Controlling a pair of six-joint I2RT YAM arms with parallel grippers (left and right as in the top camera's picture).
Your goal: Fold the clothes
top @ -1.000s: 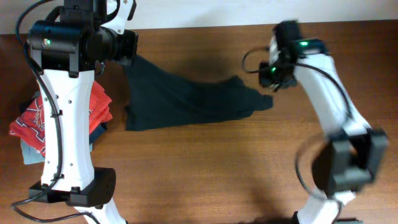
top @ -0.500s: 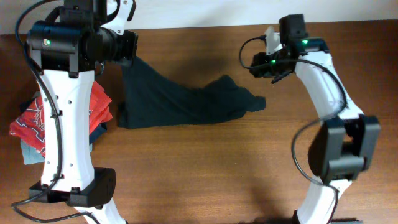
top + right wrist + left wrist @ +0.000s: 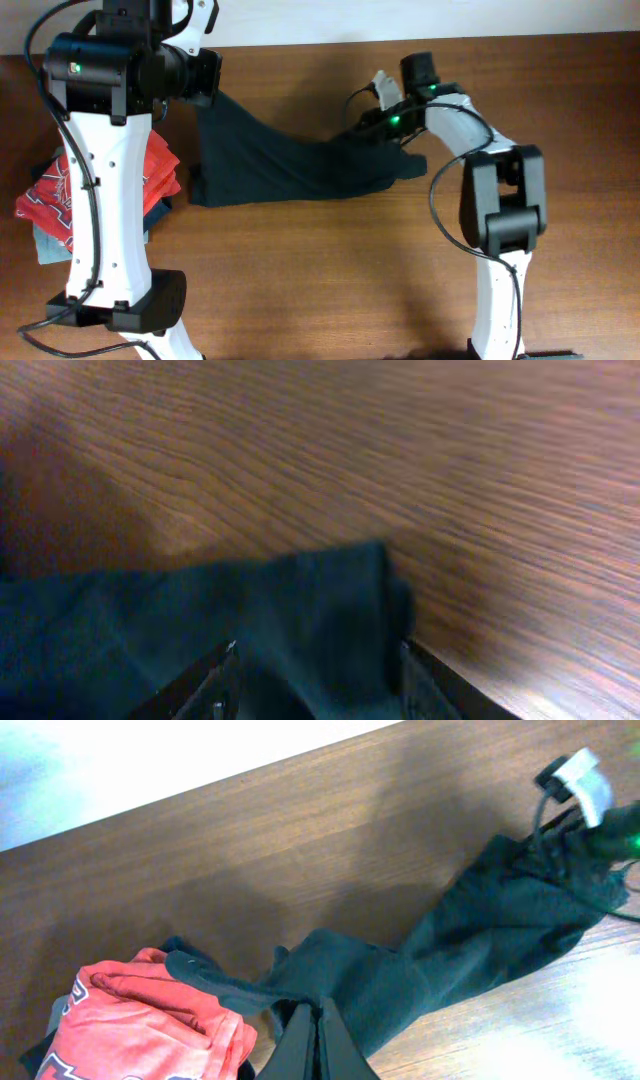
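Spread dark and rumpled across the far middle of the table: the clothes, left corner lifted, right end bunched to a tip. Pinched at that raised corner by the left gripper, jaws fully together. Straddled at the right tip by the right gripper, fingers apart, cloth between them, not clamped. Bare wood wide along the near side and far right; table's back edge close behind the garment. Crowded on the left by a red shirt atop a pile just beside the hem. White lettering on the red, too small to read.
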